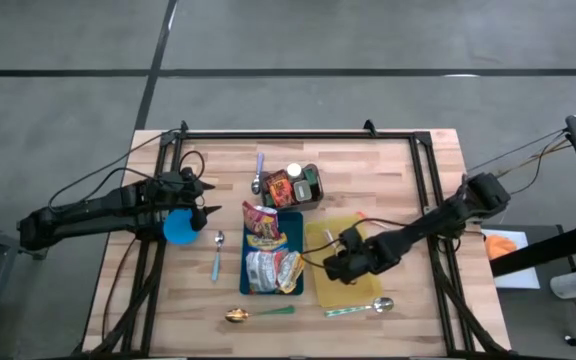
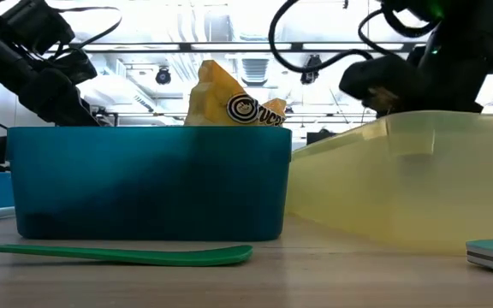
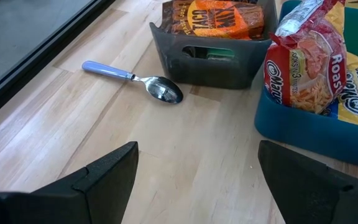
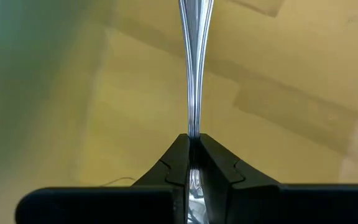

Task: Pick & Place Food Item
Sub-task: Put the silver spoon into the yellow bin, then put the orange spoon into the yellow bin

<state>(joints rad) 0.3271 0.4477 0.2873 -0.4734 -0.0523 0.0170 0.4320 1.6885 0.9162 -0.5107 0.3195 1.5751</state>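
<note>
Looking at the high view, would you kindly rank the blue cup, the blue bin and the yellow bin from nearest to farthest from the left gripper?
From the left gripper:
1. Blue cup, right beside it, near the table's left side.
2. Blue bin, mid-table, holding food packets.
3. Yellow bin, beyond the blue bin, under the right gripper.

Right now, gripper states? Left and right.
Left gripper: open, holding nothing, above the table beside the blue bowl.
Right gripper: shut on a thin silver utensil handle, over the yellow bin.
</note>
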